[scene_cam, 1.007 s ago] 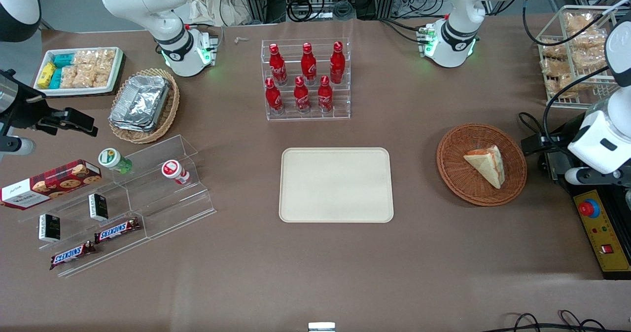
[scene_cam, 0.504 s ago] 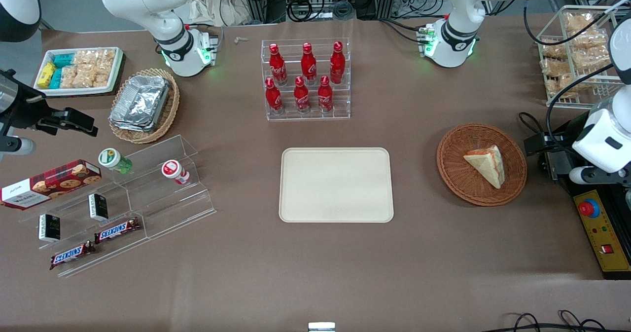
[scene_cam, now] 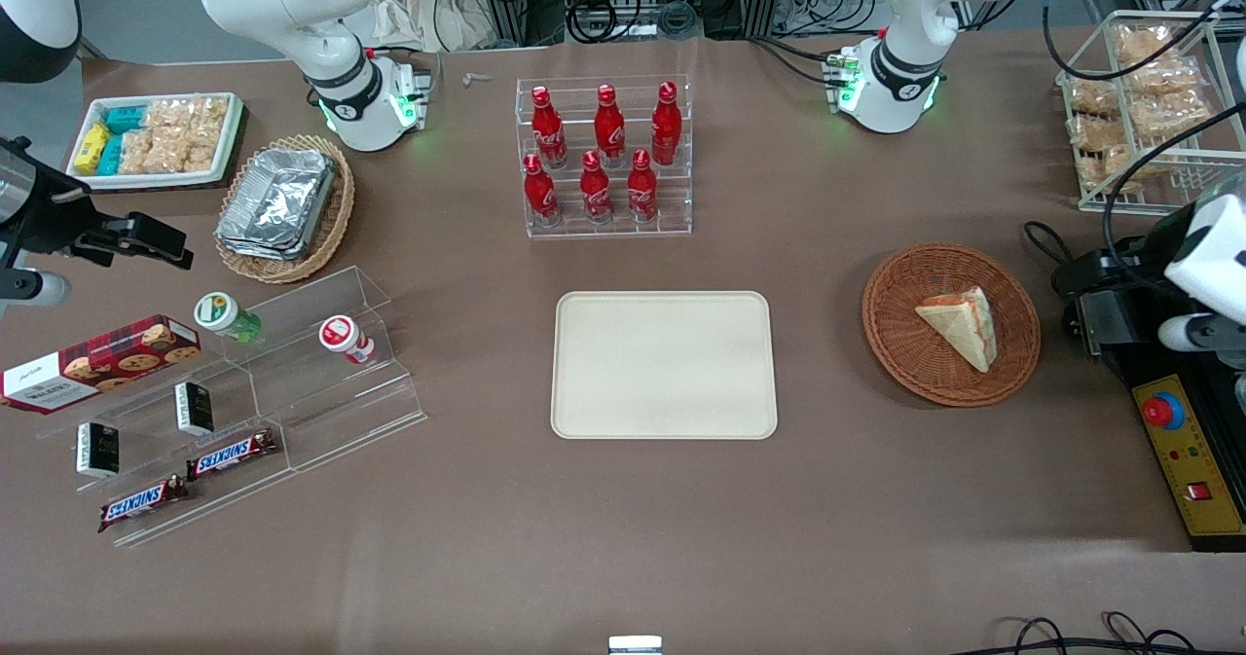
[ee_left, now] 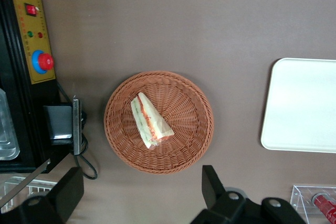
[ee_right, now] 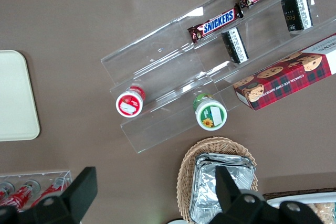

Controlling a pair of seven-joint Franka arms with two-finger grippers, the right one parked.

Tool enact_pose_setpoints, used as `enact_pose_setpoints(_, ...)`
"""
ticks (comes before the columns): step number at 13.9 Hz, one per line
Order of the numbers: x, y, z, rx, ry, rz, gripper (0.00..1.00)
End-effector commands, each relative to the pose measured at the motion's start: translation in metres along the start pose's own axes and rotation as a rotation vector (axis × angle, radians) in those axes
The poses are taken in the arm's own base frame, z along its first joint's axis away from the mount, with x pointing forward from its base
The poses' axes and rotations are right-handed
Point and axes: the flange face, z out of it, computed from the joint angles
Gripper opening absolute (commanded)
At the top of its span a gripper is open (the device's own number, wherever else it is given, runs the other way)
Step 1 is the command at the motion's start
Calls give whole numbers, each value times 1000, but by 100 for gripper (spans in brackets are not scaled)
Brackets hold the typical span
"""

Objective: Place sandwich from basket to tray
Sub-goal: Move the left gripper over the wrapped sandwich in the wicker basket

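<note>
Sandwich (scene_cam: 960,324): triangular wedge of pale bread, red-orange filling along one edge with a green line beside it in the wrist view (ee_left: 149,120); lying flat in the basket.
Basket (scene_cam: 900,344): round, shallow, reddish-brown wicker; toward the working arm's end of the table, well apart from the tray; holding only the sandwich.
Tray (scene_cam: 664,364): cream-beige rectangle, rounded corners, low rim; mid-table, nearer the front camera than the bottle rack.
Gripper (ee_left: 142,195): high above the basket, fingers (ee_left: 212,184) spread wide, nothing between them; clear of the sandwich.
Bottles (scene_cam: 596,152): six red ones with white script in a clear tiered rack; script too small to read.
Chocolate bars (scene_cam: 232,455): two, marked SNICKERS, on clear stepped shelves toward the parked arm's end.
Cookie box (scene_cam: 97,361): red tartan, chocolate-chip cookies pictured; white band with lettering too small to read for certain.
Control box (scene_cam: 1188,460): yellow panel, red button, near the basket.
</note>
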Motion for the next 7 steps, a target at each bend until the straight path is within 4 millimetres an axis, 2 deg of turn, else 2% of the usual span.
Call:
enact_pose_setpoints(1,-13,-4,1,13,-20,-12,100)
enact_pose_setpoints(5,-35,-5,29,13,-51,-28,100)
enact_pose_setpoints(7,-45,-5,61,11,-56,-129,100)
